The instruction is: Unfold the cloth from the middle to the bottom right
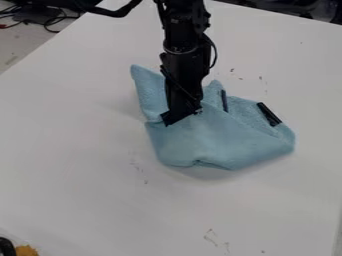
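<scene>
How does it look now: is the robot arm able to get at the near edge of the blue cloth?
Probably yes. The arm comes down over the cloth, and no other object lies between its lower end and the near edge. Gripping just one layer could be harder.

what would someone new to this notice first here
Probably the light blue cloth, lying rumpled and partly folded near the middle of the white table. Next, the black robot arm coming in from the top edge, its gripper down at the cloth's left part. Two short black pieces also stand out against the blue, one mid-cloth, one at its upper right edge.
</scene>
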`<state>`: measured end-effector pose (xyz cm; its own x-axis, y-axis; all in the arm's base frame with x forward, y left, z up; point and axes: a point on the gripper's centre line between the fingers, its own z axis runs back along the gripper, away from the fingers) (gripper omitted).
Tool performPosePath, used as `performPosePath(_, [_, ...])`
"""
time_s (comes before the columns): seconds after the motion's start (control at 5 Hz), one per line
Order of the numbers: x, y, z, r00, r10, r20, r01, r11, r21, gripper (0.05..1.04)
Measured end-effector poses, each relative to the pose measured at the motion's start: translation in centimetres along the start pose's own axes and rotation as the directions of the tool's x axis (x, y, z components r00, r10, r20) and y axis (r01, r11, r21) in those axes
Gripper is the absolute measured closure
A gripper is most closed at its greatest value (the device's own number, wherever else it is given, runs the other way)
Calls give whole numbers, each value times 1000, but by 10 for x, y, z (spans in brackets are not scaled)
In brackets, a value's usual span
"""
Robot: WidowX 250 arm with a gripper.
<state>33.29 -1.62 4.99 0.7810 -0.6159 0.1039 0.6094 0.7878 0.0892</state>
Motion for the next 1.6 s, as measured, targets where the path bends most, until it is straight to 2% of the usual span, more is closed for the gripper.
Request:
performPosePath(0.2, [-1, -13, 7, 1000, -9, -8, 9, 1000, -10, 1025])
performPosePath(0.4, [-7, -41, 11, 999, -35, -2, 35, 999, -13, 1026])
performPosePath(0.6, [-16, -63, 16, 1000, -21, 15, 21, 1000, -10, 1026])
performPosePath(0.8, [-15, -85, 19, 998, -56, 15, 56, 998, -7, 1026])
performPosePath(1.0, [-22, -97, 23, 997, -63, 42, 64, 998, -15, 1026])
performPosePath(1.2, [-34, -108, 18, 995, -91, 40, 92, 995, -30, 1026])
performPosePath(1.4, [-44, -115, 16, 991, -123, 59, 124, 992, -24, 1026])
performPosePath(1.6, [-51, -117, 6, 988, -150, 42, 151, 988, -28, 1026])
